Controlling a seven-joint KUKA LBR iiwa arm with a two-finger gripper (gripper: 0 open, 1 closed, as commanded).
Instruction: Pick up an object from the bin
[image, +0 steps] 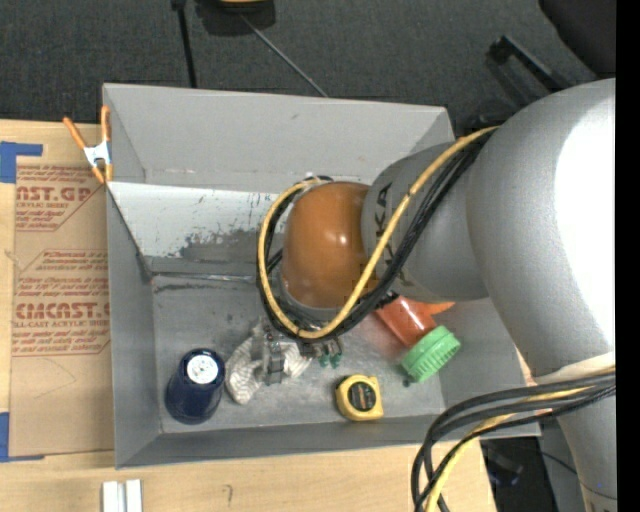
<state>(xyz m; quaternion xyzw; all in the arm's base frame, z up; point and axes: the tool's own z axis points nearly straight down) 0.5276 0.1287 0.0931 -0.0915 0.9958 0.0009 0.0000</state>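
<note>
Grey metal bin (135, 300), scuffed floor, few loose items. Nearest the front wall: dark blue cylinder (195, 385) w/ white top at front-left, upright; yellow tape measure (358, 397) at front-centre, lying flat, well apart from the cylinder. Between them, a bit further back: crumpled silvery wad (258, 367). End effector (305, 350) down at floor level, right at the wad's right edge; how far open it is, or whether it has the wad, can't tell, as the orange cover (322, 250) on the wrist hides it. Right of that, orange bottle (403, 318) w/ green cap, on its side, partly under the arm (520, 230). Back wall bare.
</note>
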